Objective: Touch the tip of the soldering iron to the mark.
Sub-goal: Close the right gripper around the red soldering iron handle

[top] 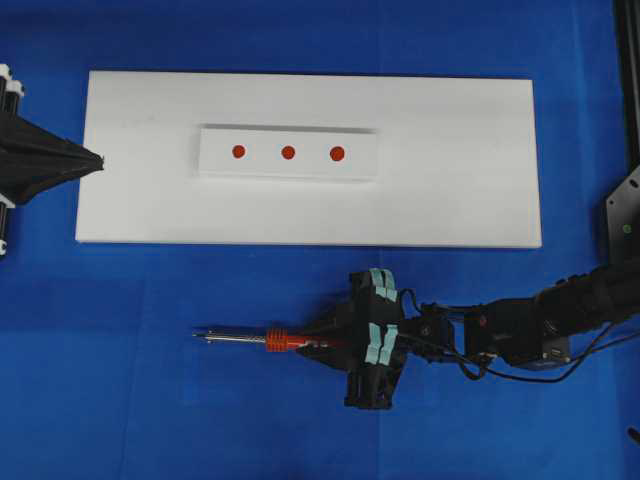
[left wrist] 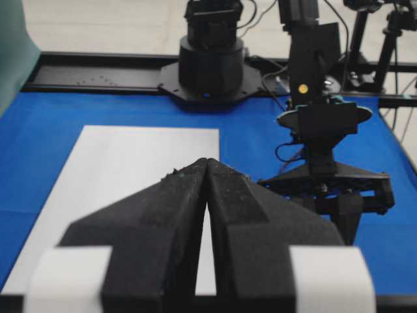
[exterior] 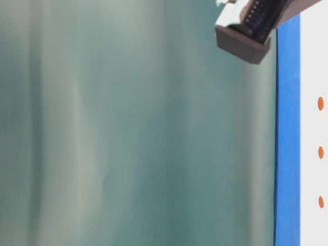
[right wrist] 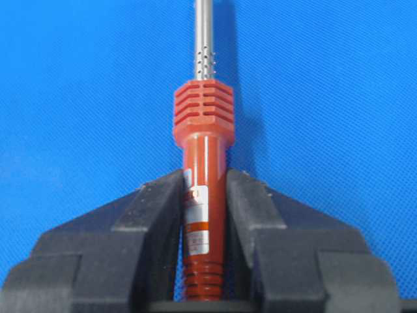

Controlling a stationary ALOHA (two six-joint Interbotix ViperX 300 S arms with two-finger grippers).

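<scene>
The slim soldering iron (top: 262,340) with red-orange ribbed handle and silver shaft is clamped at its handle between the jaws of the right gripper (top: 322,343), above the blue table (top: 120,400) near its front edge. Its long axis is pointed leftward, along the near edge of the white rectangular board (top: 460,200); the three red marks (top: 288,152) lie beyond, toward the far edge. The left gripper (top: 97,160) is pressed closed, empty, at the board's left edge.
</scene>
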